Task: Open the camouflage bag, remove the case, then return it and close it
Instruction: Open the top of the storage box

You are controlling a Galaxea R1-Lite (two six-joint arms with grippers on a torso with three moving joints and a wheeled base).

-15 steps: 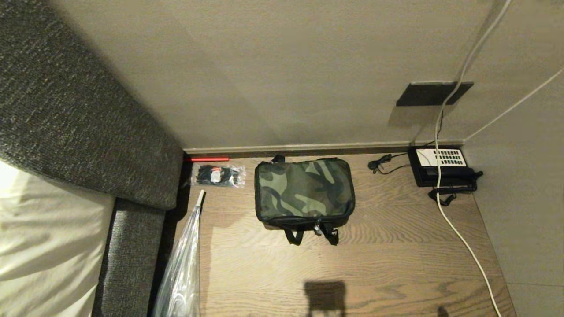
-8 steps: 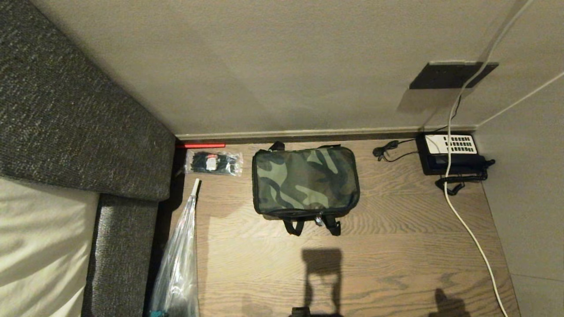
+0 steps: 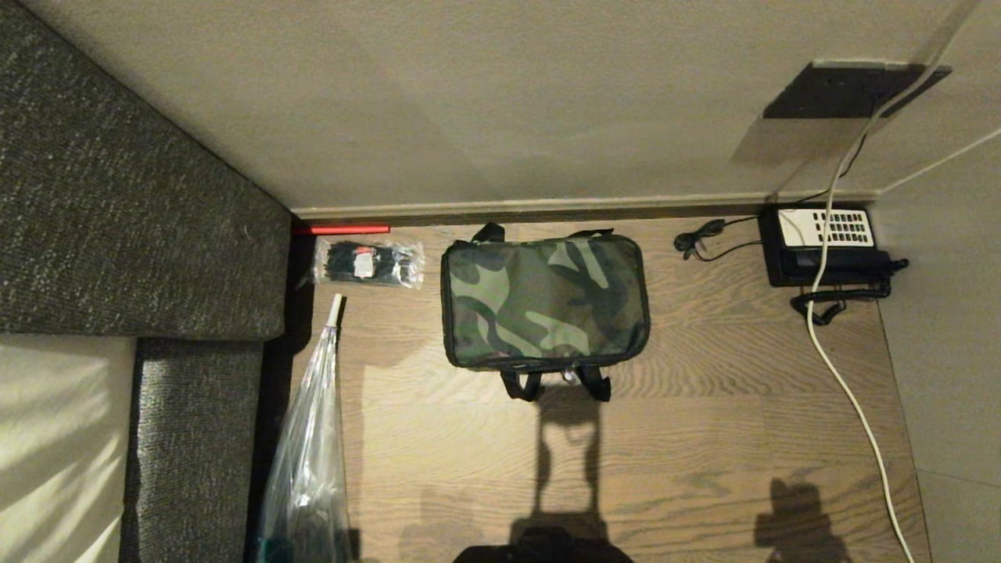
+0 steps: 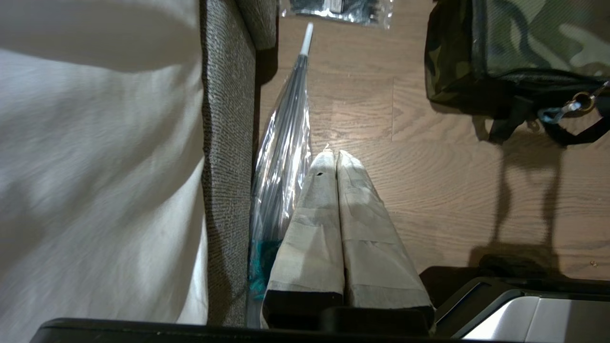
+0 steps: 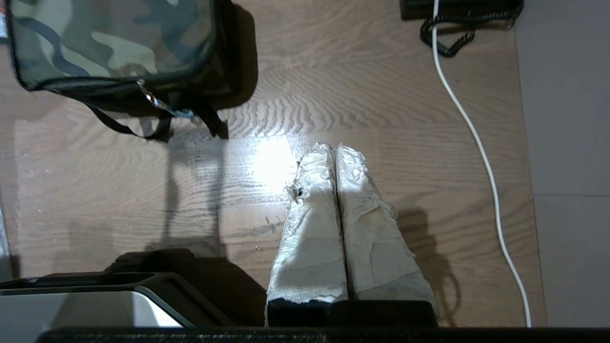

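Whole view shifted by camera, not things; camouflage bag (image 3: pixel 545 302) boxy, zipped flat; both jaws clenched, empty.

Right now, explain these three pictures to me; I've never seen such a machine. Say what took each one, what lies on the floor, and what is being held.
This is a two-armed robot on wheels. One picture comes from a camera on its head, looking down at a wooden floor; neither arm shows there. The other two come from cameras on its wrists, looking along the fingers. The left pincer and the right pincer are both shut, wrapped in pale tape, hanging above the wood and holding nothing.

On the floor lie the camouflage bag, zipped shut, a clear packet of black cable ties, a black telephone with a white cable running past it, and a folded clear umbrella at the left edge.
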